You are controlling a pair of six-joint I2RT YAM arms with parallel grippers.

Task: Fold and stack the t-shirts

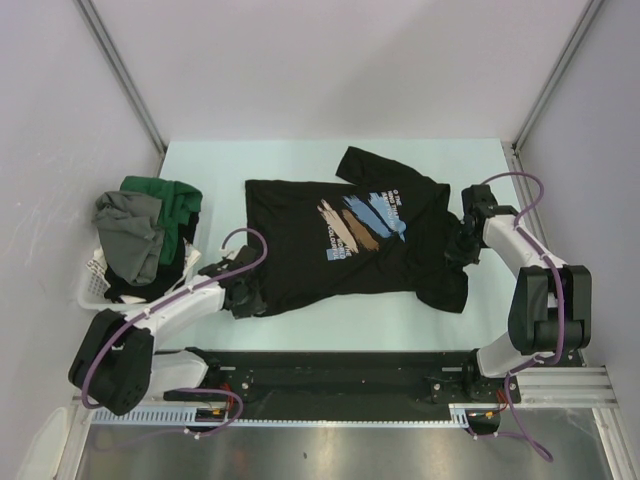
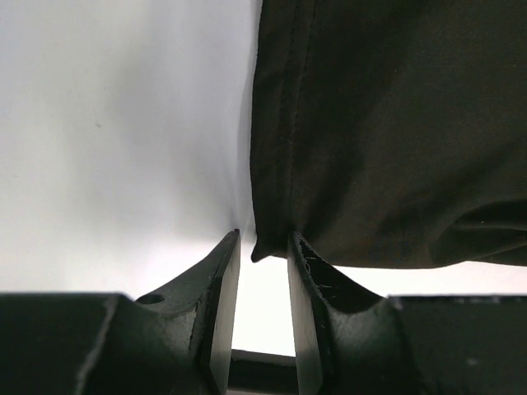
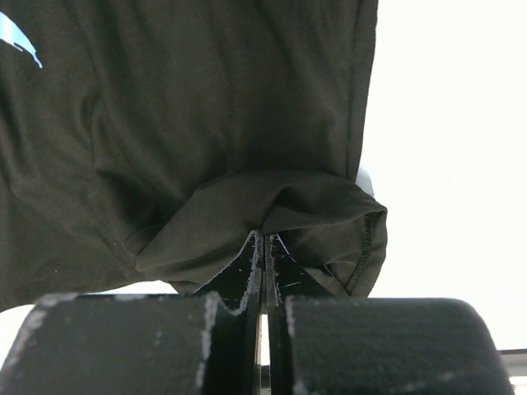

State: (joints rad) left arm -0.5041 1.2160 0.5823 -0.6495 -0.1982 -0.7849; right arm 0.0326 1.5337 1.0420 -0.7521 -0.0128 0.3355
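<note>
Top: black t-shirt (image 1: 330, 235) is laid flat on table (image 1: 300, 160), print up; other shirts (image 1: 135, 225) heaped in basket (image 1: 90, 290) | Left wrist: left gripper (image 2: 262, 239) is held slightly apart at its hem corner, nothing pinched | Right wrist: right gripper (image 3: 263, 239) is pressed together on a bunched fold of its edge

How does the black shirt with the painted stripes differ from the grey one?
The black t-shirt lies spread out on the table; the grey t-shirt sits crumpled atop the white basket. The black t-shirt carries a blue, brown and white print; the grey t-shirt shows none. Both are unfolded.
</note>
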